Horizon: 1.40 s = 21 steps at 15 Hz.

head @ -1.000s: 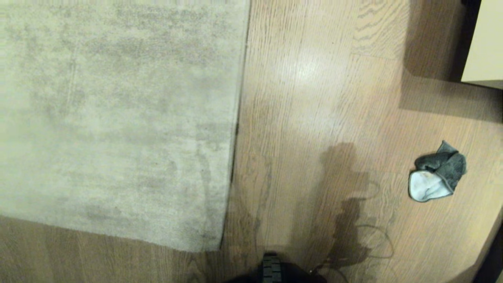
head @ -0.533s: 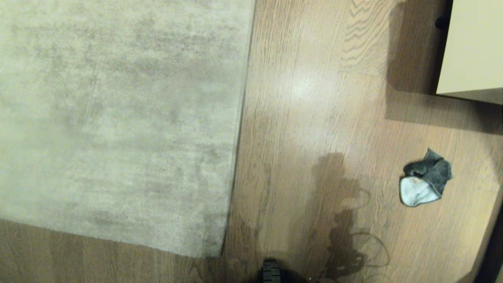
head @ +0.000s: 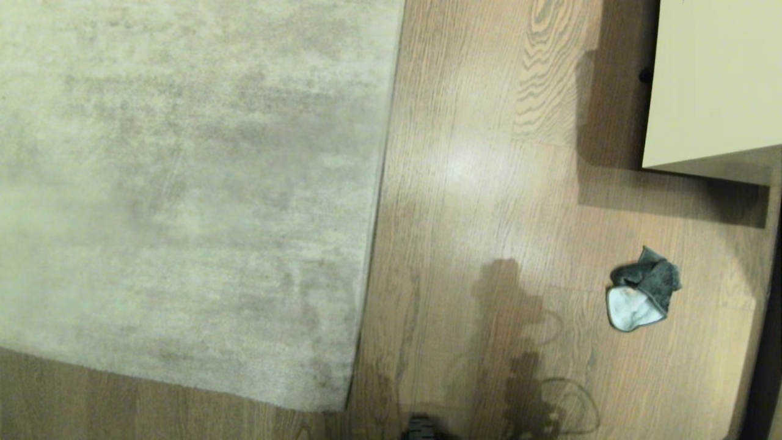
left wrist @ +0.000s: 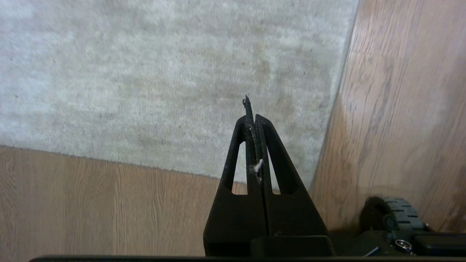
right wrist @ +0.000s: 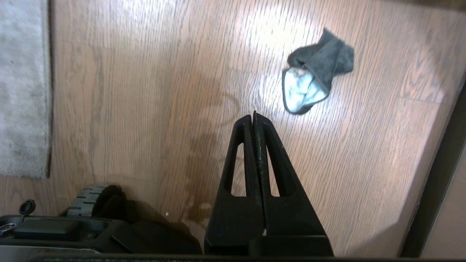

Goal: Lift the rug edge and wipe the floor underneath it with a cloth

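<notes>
The pale grey-beige rug lies flat across the left of the head view, its straight right edge running down to a near corner. Light brown wood floor fills the rest. The dark grey-green cloth lies crumpled on the floor at the right, showing a pale underside. Neither arm shows in the head view. In the left wrist view my left gripper hangs shut and empty above the rug near its corner. In the right wrist view my right gripper is shut and empty, a short way from the cloth.
A cream cabinet stands at the back right, casting a shadow on the floor. A dark strip borders the far right. My base and a wheel sit close to the rug corner, also seen as the wheel.
The whole head view has shifted: rug, cloth and cabinet slid down, the last two also leftward, in the picture as the camera tilted. Nothing on the floor moved itself.
</notes>
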{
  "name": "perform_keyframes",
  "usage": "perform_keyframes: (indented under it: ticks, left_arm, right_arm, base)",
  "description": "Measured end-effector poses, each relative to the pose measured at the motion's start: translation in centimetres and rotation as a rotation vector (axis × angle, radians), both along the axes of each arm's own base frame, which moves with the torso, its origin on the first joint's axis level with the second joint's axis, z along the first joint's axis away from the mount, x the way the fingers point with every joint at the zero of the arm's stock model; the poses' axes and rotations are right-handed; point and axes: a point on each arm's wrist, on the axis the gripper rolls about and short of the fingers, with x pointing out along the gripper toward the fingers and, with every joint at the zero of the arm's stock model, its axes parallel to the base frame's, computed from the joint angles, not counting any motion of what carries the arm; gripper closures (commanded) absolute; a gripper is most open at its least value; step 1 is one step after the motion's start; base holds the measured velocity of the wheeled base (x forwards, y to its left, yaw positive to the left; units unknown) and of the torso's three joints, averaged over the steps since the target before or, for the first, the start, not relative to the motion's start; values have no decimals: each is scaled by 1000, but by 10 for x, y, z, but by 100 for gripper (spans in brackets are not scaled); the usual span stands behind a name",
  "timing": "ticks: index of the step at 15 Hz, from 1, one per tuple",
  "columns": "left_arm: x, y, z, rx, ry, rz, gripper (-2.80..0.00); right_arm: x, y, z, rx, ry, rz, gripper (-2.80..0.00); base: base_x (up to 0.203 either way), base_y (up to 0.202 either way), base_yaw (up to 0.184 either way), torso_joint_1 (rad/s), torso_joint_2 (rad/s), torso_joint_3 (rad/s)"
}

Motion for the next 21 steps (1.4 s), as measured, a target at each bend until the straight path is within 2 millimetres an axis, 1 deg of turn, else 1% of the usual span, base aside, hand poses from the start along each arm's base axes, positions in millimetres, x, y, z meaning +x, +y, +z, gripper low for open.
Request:
perform_keyframes:
  ticks: [21]
  left_arm:
    - [0, 0, 0, -2, 0, -2, 0]
  right_arm:
    - [0, 0, 0, 0, 0, 0, 0]
  base:
    - [0, 0, 0, 3, 3, 201]
